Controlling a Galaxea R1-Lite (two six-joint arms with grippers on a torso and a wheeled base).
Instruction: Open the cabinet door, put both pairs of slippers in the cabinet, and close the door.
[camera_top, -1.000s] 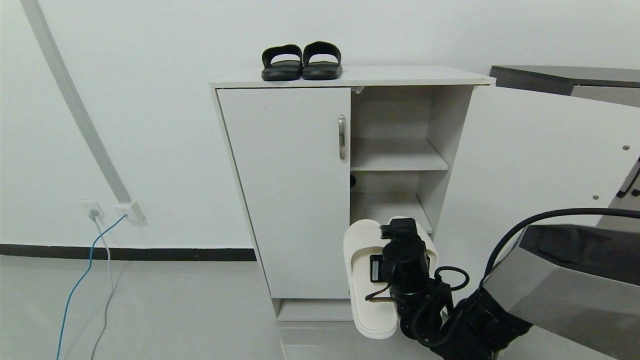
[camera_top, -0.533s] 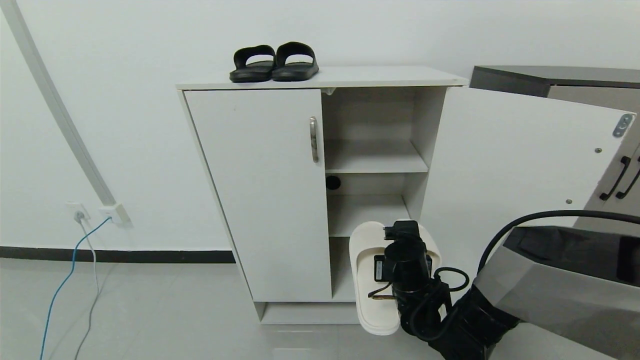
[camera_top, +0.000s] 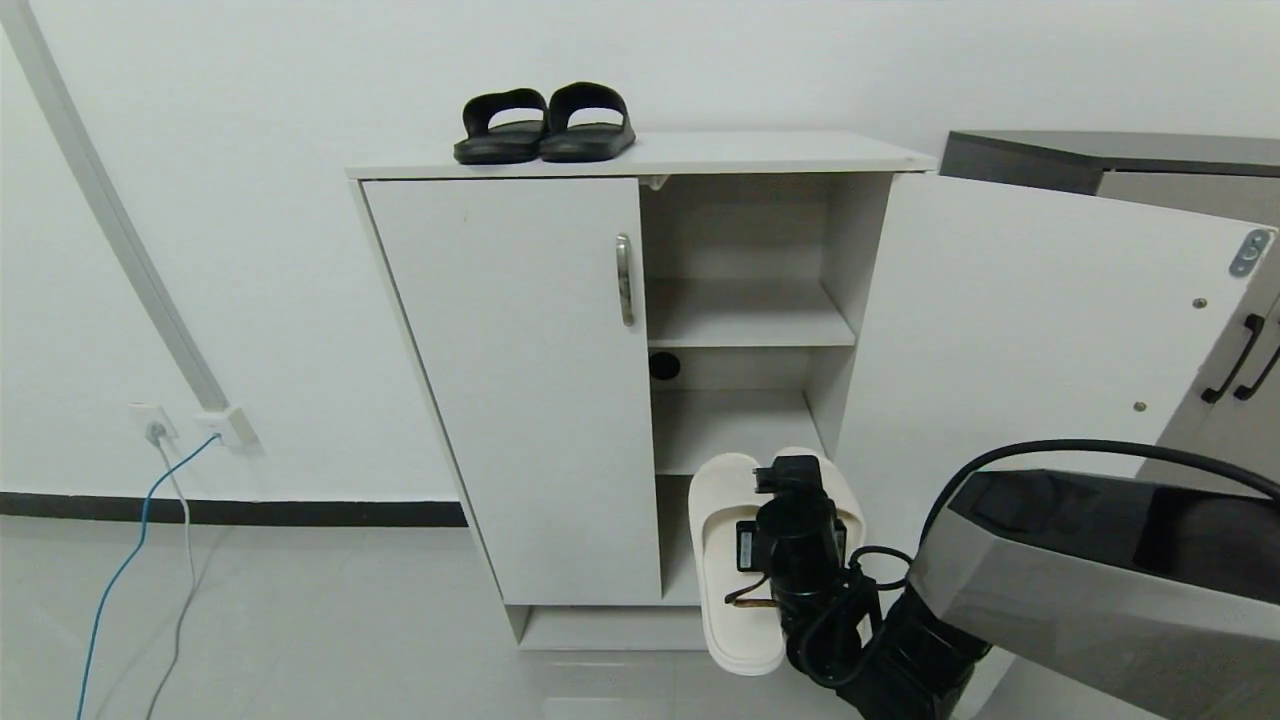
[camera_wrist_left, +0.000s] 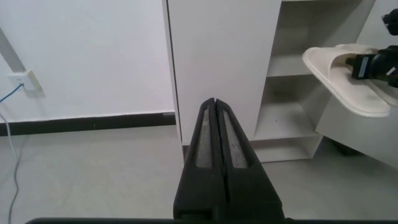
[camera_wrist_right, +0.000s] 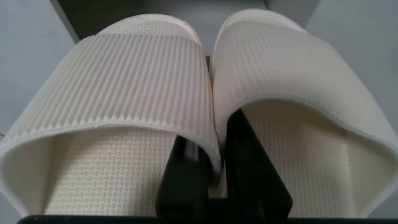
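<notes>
The white slippers (camera_top: 735, 560) were brought before the open cabinet (camera_top: 780, 152), the 2 pinched together in the right gripper (camera_wrist_right: 214, 174); the left gripper (camera_wrist_left: 215, 137) was clenched empty. Level entry onto the shelf (camera_top: 735, 430), clear of the door (camera_top: 1020, 320), was advised.

White two-door wooden cabinet (camera_top: 760, 152) standing on pale grey tiled floor (camera_top: 300, 620), back against the wall. Left door (camera_top: 510, 390) shut, right door (camera_top: 1020, 330) swung wide open. Pair of black rubber slide slippers (camera_top: 545, 125) side by side on cabinet top, toward its left end. Two white inner shelves (camera_top: 745, 315) in the open half, one above the other.
</notes>
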